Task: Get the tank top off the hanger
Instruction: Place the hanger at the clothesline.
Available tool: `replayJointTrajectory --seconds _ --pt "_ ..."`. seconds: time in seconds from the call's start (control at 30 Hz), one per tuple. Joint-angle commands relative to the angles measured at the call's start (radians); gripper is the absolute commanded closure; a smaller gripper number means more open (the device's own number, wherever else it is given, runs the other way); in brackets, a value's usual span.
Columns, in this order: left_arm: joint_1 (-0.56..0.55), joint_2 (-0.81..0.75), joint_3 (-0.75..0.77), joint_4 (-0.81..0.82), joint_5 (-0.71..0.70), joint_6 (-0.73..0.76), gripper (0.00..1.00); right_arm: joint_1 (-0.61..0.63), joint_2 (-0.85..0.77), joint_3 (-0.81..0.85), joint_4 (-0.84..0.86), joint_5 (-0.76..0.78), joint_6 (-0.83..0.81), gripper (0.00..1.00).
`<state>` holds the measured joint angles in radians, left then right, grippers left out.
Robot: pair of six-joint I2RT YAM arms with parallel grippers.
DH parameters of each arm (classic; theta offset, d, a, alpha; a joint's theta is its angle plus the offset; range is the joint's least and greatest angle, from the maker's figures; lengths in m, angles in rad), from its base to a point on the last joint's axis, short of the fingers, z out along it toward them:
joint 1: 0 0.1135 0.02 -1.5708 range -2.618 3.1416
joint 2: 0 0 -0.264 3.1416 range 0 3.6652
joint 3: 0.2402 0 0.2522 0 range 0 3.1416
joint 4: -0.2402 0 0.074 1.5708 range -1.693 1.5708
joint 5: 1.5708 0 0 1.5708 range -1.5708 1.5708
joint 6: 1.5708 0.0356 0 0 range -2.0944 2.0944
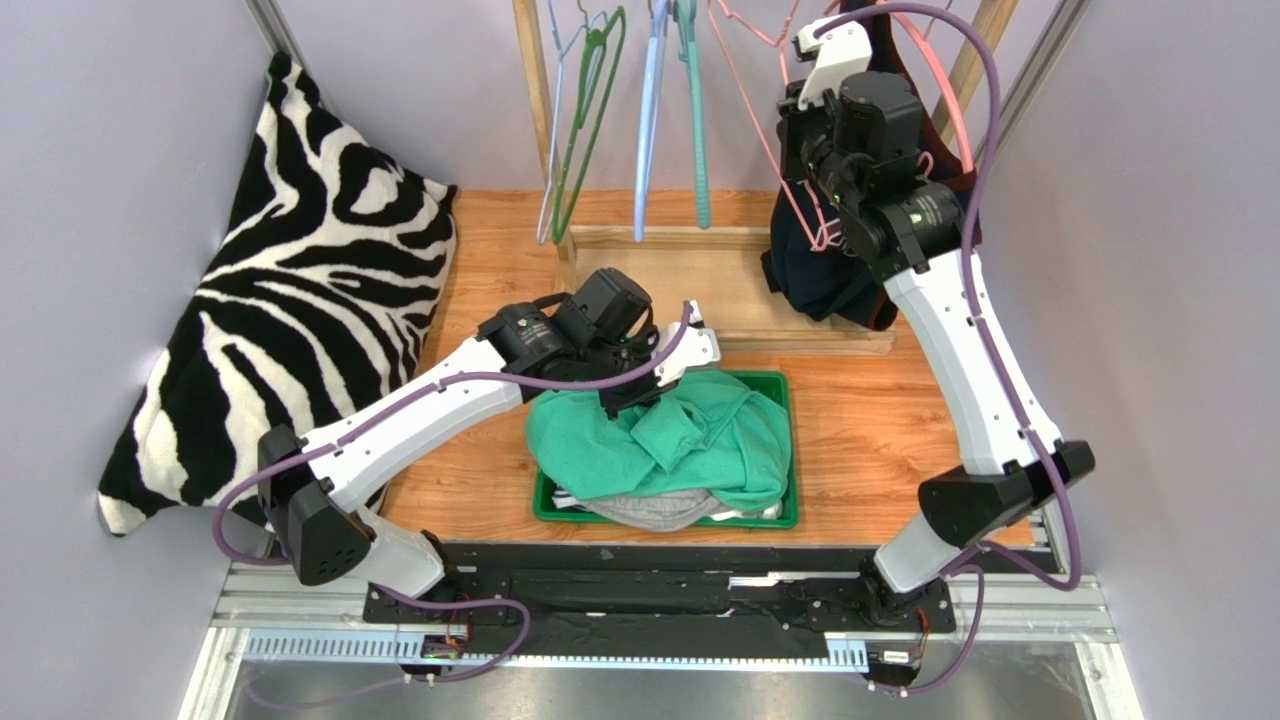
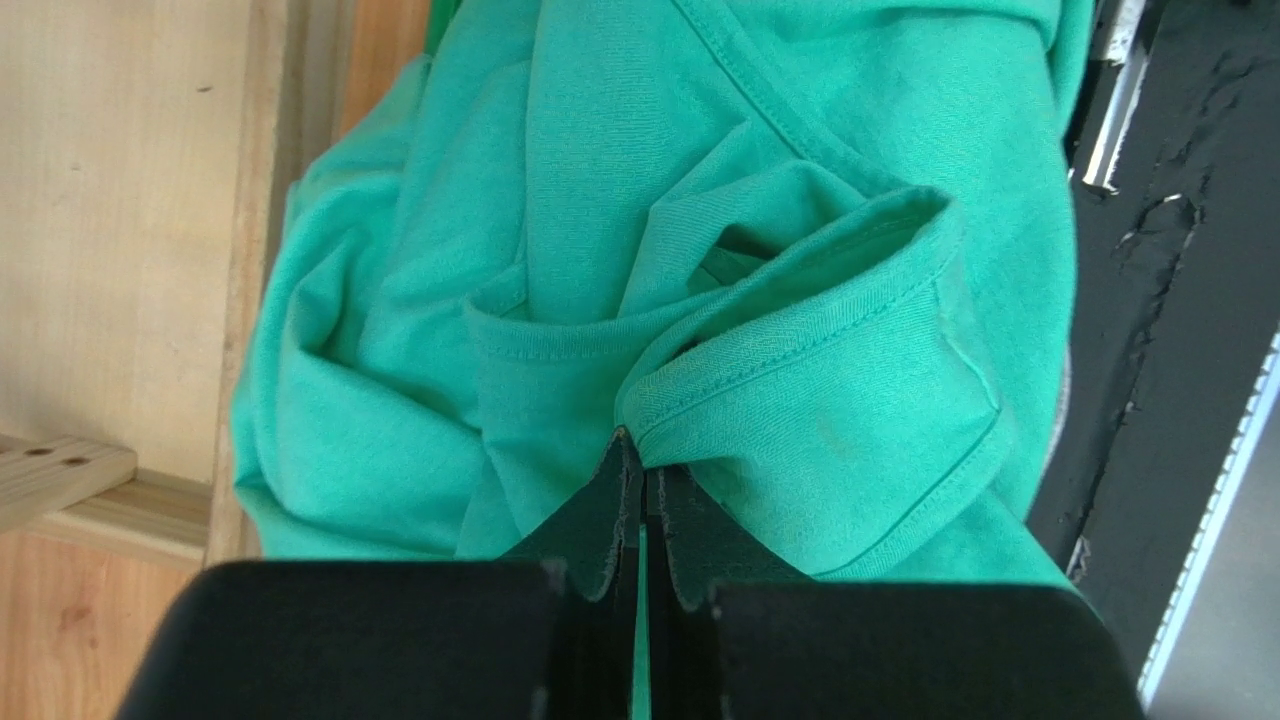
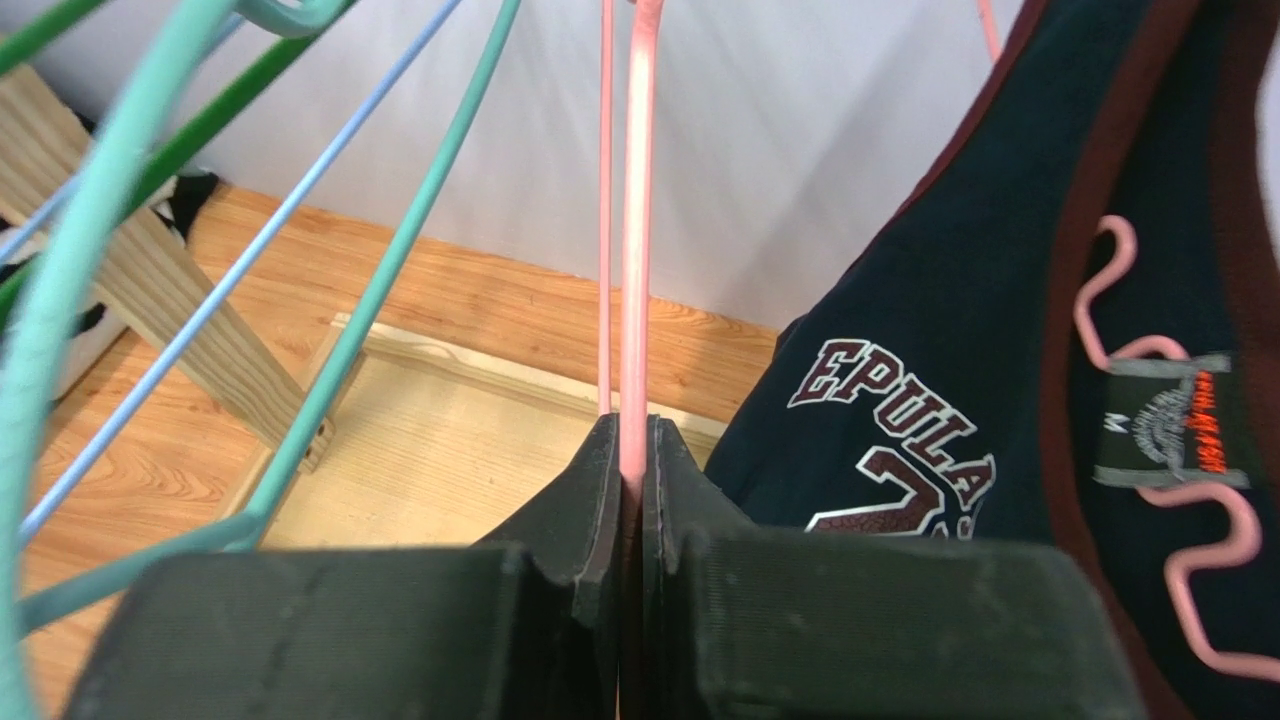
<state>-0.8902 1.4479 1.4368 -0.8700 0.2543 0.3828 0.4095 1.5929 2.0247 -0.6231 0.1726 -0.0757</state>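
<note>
Behind the green tray (image 1: 759,378), off to its right: the dark blue tank top (image 3: 932,345) with dark red edges. Hangs there on a pink hanger (image 3: 1142,353), not off yet. Can read only "EPULA" and part of a number on the front; the rest cut off. From above, mostly hidden behind the right arm (image 1: 962,360).

Up behind the tray too, the right gripper (image 3: 631,435): jaws pinched shut on a thin pink bar (image 3: 639,225). Cannot tell if that bar belongs to the same hanger as the wavy pink part by the label.

Right over the tray's back edge, the left gripper (image 2: 643,450): jaws squeezed shut on a fold of the green shirt (image 2: 842,390). Fills the tray in a heap and hides the back-left part of its rim. Under the shirt, at the tray's front, a bit of grey cloth (image 1: 661,510); hard to tell what sort.

Behind the tray, a little left: green, blue and teal hangers (image 1: 579,120) on a wooden rack (image 1: 706,285), tops cut off. Far left of the tray: a zebra pillow (image 1: 286,285) against the wall.
</note>
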Motion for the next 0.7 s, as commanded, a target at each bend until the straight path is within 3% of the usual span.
replayJointTrajectory --seconds 0.0,0.1,0.13,0.17,0.23,0.33,0.43,0.67 --pt "0.016 0.006 -0.048 0.127 0.007 0.016 0.98 -0.020 0.032 0.066 0.077 -0.012 0.013 1.00" --pt "0.017 0.014 -0.087 0.157 -0.009 0.030 0.92 -0.029 0.042 0.069 0.105 -0.024 0.040 1.00" --pt "0.017 0.019 -0.098 0.164 -0.010 0.033 0.86 -0.031 0.048 0.071 0.117 -0.034 0.050 1.00" --pt "0.017 0.022 -0.123 0.172 -0.016 0.037 0.74 -0.031 0.055 0.077 0.120 -0.036 0.051 1.00" --pt "0.022 0.043 -0.151 0.200 -0.035 0.044 0.71 -0.031 0.073 0.089 0.115 -0.045 0.054 1.00" --pt "0.036 0.071 -0.190 0.216 -0.015 0.036 0.52 -0.031 0.085 0.094 0.118 -0.051 0.056 1.00" --pt "0.036 0.085 -0.223 0.233 -0.016 0.016 0.04 -0.031 0.099 0.091 0.120 -0.065 0.059 1.00" --pt "0.034 0.045 -0.208 0.206 -0.003 -0.028 0.02 -0.031 0.116 0.066 0.114 -0.071 0.068 1.00"
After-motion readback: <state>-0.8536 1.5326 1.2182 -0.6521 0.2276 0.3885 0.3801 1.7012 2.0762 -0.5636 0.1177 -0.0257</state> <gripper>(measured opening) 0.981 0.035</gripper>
